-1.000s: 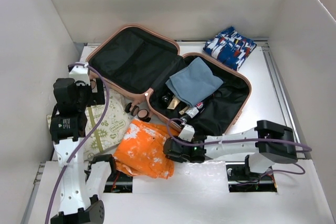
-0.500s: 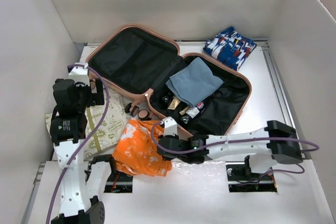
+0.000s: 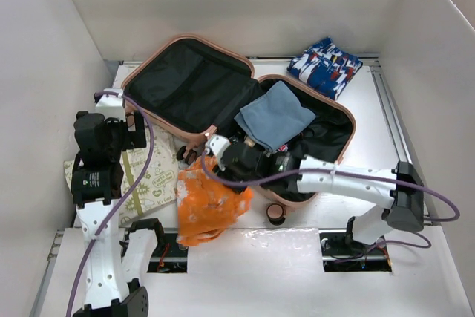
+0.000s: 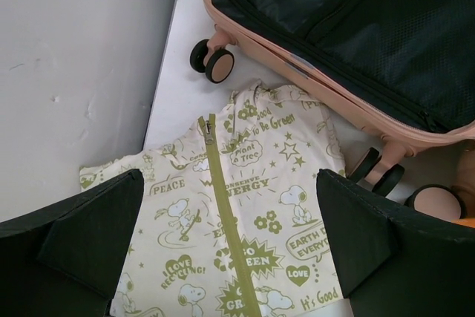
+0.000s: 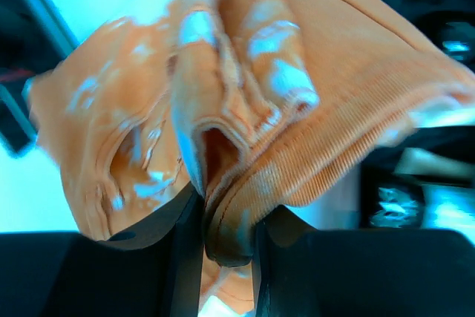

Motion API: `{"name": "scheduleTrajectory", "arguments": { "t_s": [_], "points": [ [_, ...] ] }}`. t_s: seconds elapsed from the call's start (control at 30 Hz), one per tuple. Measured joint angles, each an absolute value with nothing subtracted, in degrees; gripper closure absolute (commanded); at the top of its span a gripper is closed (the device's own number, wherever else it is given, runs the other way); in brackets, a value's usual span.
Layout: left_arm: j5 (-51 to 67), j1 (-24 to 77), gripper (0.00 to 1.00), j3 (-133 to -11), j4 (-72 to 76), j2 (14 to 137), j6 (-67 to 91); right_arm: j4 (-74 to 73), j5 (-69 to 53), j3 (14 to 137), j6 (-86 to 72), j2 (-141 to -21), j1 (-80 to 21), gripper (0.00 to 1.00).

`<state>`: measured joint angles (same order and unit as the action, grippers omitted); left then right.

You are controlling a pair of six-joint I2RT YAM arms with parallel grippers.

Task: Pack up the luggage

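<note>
Suitcase [image 3: 189, 83]: open flat toward 12 o'clock on the table, blue cloth [image 3: 274, 116] in its right half.
Top view only: right arm stretched toward 10 o'clock, orange cloth [image 3: 208, 206] hanging by the suitcase's near edge.
Right wrist view only: right gripper [image 5: 226, 235] clamped on a fold of that cloth.
Left wrist view only: left gripper [image 4: 230, 220] spread wide over a green-print zip top [image 4: 245, 206].
Left arm: raised at 9 o'clock, wrist pointing down.

An orange garment [image 3: 211, 206] splashed with white hangs bunched at near centre. A cream zip-up top [image 4: 237, 257] with green cartoon print lies flat to its left and a round pink suitcase wheel [image 3: 276, 214] sits to its right. A blue, white and red patterned cloth [image 3: 324, 66] lies far right.
</note>
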<state>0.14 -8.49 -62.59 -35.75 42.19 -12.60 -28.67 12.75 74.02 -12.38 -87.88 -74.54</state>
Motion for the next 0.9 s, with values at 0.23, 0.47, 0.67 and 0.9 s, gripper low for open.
{"name": "scheduleTrajectory", "arguments": {
  "t_s": [0.23,0.47,0.67,0.9],
  "points": [
    [-0.86,-8.49,0.00,-62.39,-34.94,42.96,-13.28,-40.07,-1.26,80.66,6.68,-87.77,-55.42,1.00],
    [-2.33,-8.49,0.00,-61.78,-33.08,46.06,-13.78,-44.56,-15.64,84.36,17.47,-88.14,-33.89,1.00],
    [-3.95,-8.49,0.00,-61.47,-31.42,50.96,-14.72,-42.94,-17.82,93.84,25.52,-97.47,-20.34,1.00],
    [-5.65,-8.49,0.00,-61.52,-29.32,56.77,-15.77,-43.88,-19.55,105.36,30.09,-111.61,-16.84,1.00]
  ]
}}
